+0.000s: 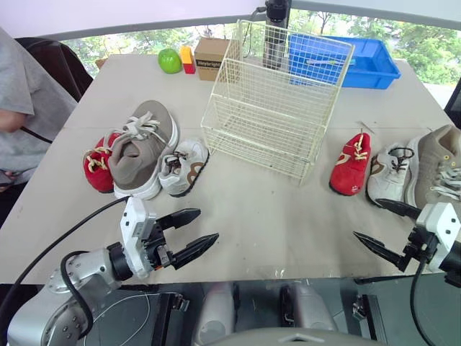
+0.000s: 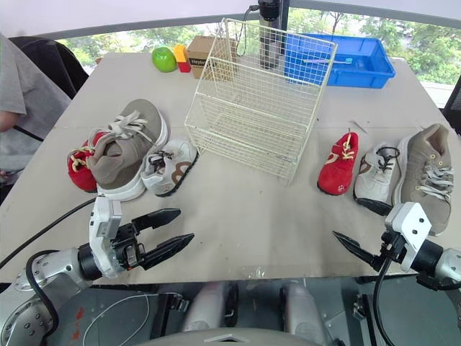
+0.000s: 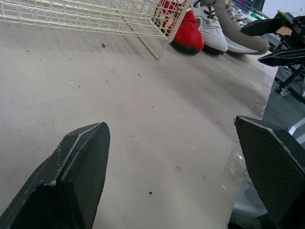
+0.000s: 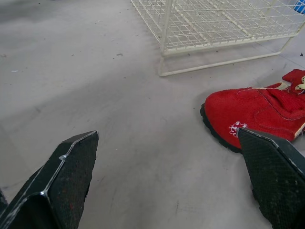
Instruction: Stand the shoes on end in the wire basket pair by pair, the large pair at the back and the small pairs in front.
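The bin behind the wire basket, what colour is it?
Blue. The bin shows best in the left eye view.

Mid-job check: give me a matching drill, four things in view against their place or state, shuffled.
Things:
1. basket
2. blue bin
3. apple
4. left claw

Place or state:
a. open, holding nothing
b. far side, left of the basket
c. cream wire, empty
d. far side, right of the basket

Pairs: 1-c, 2-d, 3-b, 4-a
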### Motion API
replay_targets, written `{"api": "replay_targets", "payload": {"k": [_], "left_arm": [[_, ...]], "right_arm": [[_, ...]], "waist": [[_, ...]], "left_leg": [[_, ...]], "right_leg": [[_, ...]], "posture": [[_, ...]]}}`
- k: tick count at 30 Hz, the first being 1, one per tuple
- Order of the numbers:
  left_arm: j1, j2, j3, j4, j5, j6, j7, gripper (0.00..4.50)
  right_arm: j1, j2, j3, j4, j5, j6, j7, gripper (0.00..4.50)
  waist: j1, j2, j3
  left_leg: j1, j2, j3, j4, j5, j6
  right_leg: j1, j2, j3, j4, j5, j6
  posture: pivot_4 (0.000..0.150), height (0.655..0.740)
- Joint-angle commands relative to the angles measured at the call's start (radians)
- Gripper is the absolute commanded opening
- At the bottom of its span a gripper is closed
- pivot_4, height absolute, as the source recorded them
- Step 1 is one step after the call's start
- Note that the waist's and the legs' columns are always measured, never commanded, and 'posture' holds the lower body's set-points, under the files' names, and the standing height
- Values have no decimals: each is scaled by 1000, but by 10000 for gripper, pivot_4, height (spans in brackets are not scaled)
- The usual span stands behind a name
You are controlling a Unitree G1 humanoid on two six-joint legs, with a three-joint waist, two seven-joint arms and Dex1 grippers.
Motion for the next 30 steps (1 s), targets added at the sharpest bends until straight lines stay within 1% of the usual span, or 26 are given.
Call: {"api": "replay_targets", "payload": {"k": [1, 3, 4, 6, 7, 8, 9, 10, 13, 15, 17, 19, 22, 23, 24, 26, 27, 28, 30], "left_arm": [[-56, -47, -14, -46, -5, -25, 60, 44688], [-134, -110, -56, -51, -3, -60, 108, 44688], [-154, -122, -69, -45, 7, -59, 125, 44688], [-167, -128, -90, -32, 48, -55, 133, 44688], [-168, -135, -86, -30, 13, -58, 105, 44688], [-165, -137, -82, -32, -3, -61, 95, 44688], [-158, -134, -84, -37, -2, -68, 81, 44688], [-153, -135, -81, -43, 1, -76, 81, 44688], [-138, -134, -98, -68, 33, -92, 81, 44688], [-129, -140, -109, -94, 26, -89, 96, 44688], [-131, -151, -117, -114, 22, -86, 123, 44688], [-131, -157, -125, -133, 31, -86, 147, 45000], [-111, -172, -113, -175, 17, -82, 200, 45000], [-94, -176, -108, -188, 17, -84, 211, 45000], [-80, -178, -106, -198, 19, -85, 219, 45000], [-56, -180, -108, -214, 27, -90, 228, 45000], [-46, -180, -108, -220, 26, -93, 231, 45000], [-36, -179, -104, -219, 29, -98, 229, 45000], [-22, -178, -97, -215, 33, -108, 223, 45000]], "right_arm": [[-96, 40, 64, -60, -25, 24, -100, 45000], [-252, 70, 180, -182, -34, 172, -261, 45000], [-319, 77, 218, -221, -21, 228, -302, 45000], [-416, 87, 258, -258, -4, 322, -353, 45000], [-489, 88, 285, -267, 36, 413, -381, 45000], [-579, 98, 325, -262, 43, 469, -405, 45000], [-674, 104, 352, -251, 87, 569, -428, 45000], [-776, 121, 387, -221, 96, 651, -457, 45000], [-979, 145, 485, -128, 73, 795, -491, 45000], [-1091, 132, 582, -51, 41, 899, -490, 45000], [-1163, 140, 654, 43, -3, 952, -505, 45000], [-1210, 133, 716, 115, -38, 986, -499, 39847], [-1265, 103, 796, 175, -103, 904, -445, 29574], [-1281, 91, 816, 183, -115, 884, -419, 24204], [-1289, 81, 826, 183, -120, 875, -400, 20308], [-1299, 61, 840, 183, -122, 867, -352, 10640], [-1304, 46, 852, 181, -126, 851, -320, 8615], [-1314, 14, 873, 186, -135, 814, -260, 501], [-1323, -40, 905, 204, -163, 736, -169, 501]], "waist": [[0, 0, 0], [-2, 0, 0], [-11, 3, 3], [-12, 3, 2], [-12, 3, 2], [-15, 2, 2], [-16, 2, 2], [-20, 2, 2], [-18, 2, 2], [-19, 2, 2], [-22, 2, 2], [-21, 2, 2], [-23, 1, 2], [-23, 1, 2], [-23, 1, 2], [-25, 1, 2], [-24, 1, 2], [-24, 2, 2], [-23, 2, 3]], "left_leg": [[0, 0, 0, 0, 0, 0], [0, 0, 0, 0, 0, 0], [1, 0, 0, 0, 0, 0], [-1, 0, -1, 4, 1, 0], [1, 0, -1, 4, 1, 0], [2, -1, 0, 4, 1, 0], [2, 0, 0, 3, 1, 0], [0, 0, 0, 3, 1, 0], [-4, -1, -1, 3, 1, 0], [-4, -1, -1, 2, 1, 0], [-4, -1, 1, 1, 1, 0], [-4, -1, -1, 1, 1, 0], [-4, -1, 0, 2, 1, 0], [-4, -1, 0, 2, 1, 0], [-4, -1, 0, 2, 1, 0], [-4, -1, 1, 2, 1, 0], [-4, -1, 0, 2, 1, 0], [-4, -1, 0, 2, 1, 0], [-4, -1, 0, 2, 1, 0]], "right_leg": [[0, 0, 0, 0, 0, 0], [0, 1, 0, 0, 0, 0], [0, 1, 0, -1, 0, 0], [-3, 3, 2, 3, 0, 2], [-1, 4, 2, 5, 2, 0], [0, 4, 2, 5, 2, -1], [0, 4, 3, 4, 2, -2], [-2, 4, 2, 4, 2, -2], [-5, 4, 2, 4, 2, -2], [-5, 4, 1, 3, 2, -2], [-6, 3, 3, 3, 2, -2], [-6, 3, 2, 3, 2, -2], [-6, 3, 2, 3, 2, -2], [-6, 3, 3, 3, 2, -2], [-6, 3, 3, 3, 2, -2], [-6, 3, 3, 3, 2, -2], [-6, 4, 3, 3, 2, -2], [-6, 4, 2, 3, 2, -2], [-6, 4, 2, 3, 2, -2]], "posture": [[1500, 7400], [1500, 7400], [1500, 7400], [1500, 7400], [1500, 7400], [1500, 7400], [1500, 7400], [1500, 7400], [1500, 7400], [1500, 7400], [1500, 7400], [1500, 7400], [1500, 7400], [1500, 7400], [1500, 7400], [1500, 7400], [1500, 7400], [1500, 7400], [1500, 7400]]}}
